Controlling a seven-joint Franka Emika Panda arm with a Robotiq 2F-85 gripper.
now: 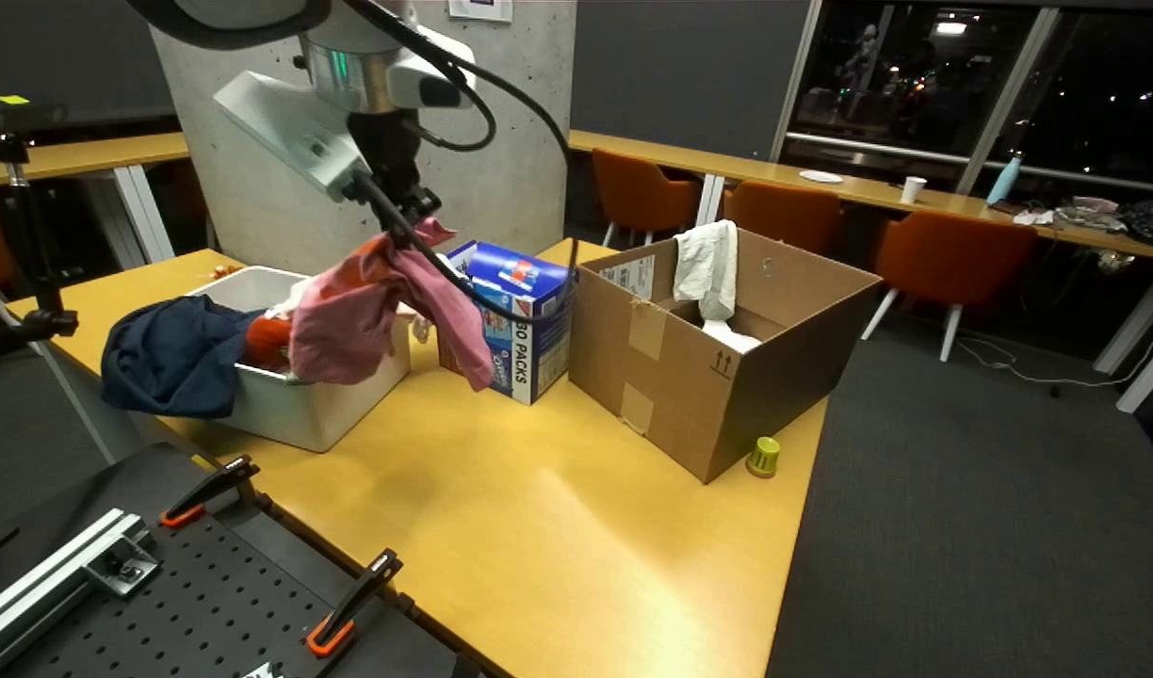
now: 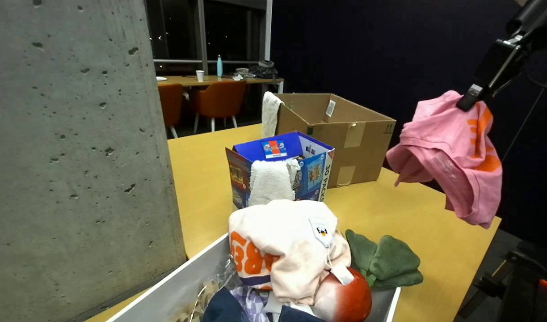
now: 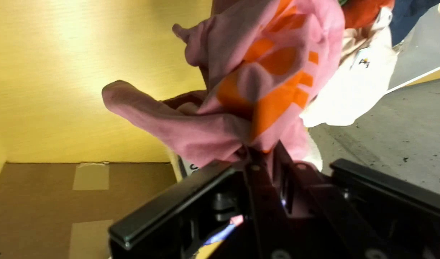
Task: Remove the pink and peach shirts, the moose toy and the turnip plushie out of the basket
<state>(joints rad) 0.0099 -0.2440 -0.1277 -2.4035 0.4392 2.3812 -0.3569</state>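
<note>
My gripper (image 1: 405,226) is shut on the pink shirt (image 1: 350,325) with orange print, which hangs in the air beside and above the basket. The hold also shows in an exterior view, gripper (image 2: 468,102) and shirt (image 2: 439,129), and in the wrist view, gripper (image 3: 265,153) and shirt (image 3: 220,129). The white basket (image 1: 350,410) stands on the table. The peach shirt (image 2: 296,241) with orange letters lies bunched on top in it. The red-and-white turnip plushie (image 2: 345,295) lies beside it, green leaves (image 2: 389,261) over the rim. I cannot make out the moose toy.
A navy cloth (image 1: 176,348) drapes over the basket's rim. A blue snack box (image 1: 529,325) with a white cloth (image 2: 273,181) stands beside it. A cardboard box (image 1: 661,395) stands farther along, near a small green cup (image 1: 765,456). A concrete pillar (image 2: 77,156) rises beside the table.
</note>
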